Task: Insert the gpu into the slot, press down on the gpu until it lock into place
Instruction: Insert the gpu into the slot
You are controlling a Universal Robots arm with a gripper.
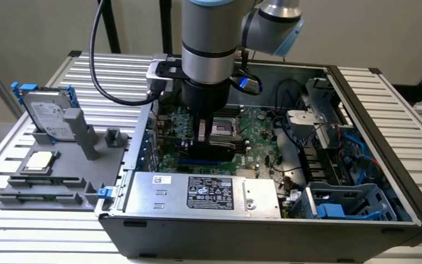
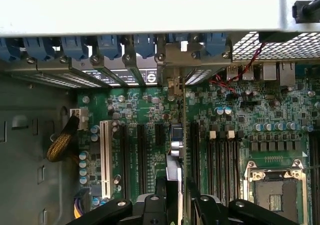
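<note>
My gripper (image 1: 209,142) reaches down into the open computer case and is shut on the gpu (image 1: 215,150), a thin black card held upright on its edge. The card's lower edge sits right at the bright blue slot (image 1: 196,163) on the green motherboard (image 1: 259,137); I cannot tell whether it is seated. In the wrist view the gpu (image 2: 174,152) appears edge-on between the two black fingers (image 2: 150,210), running toward its metal bracket (image 2: 172,82) at the case's rear wall. The card hides the slot beneath it there.
A silver power-supply box (image 1: 204,192) lies just in front of the slot. Black memory slots (image 2: 220,160) and the processor socket (image 2: 275,195) flank the card, as does a white slot (image 2: 104,157). Outside the case, a grey fixture (image 1: 50,165) holds a hard drive (image 1: 46,113).
</note>
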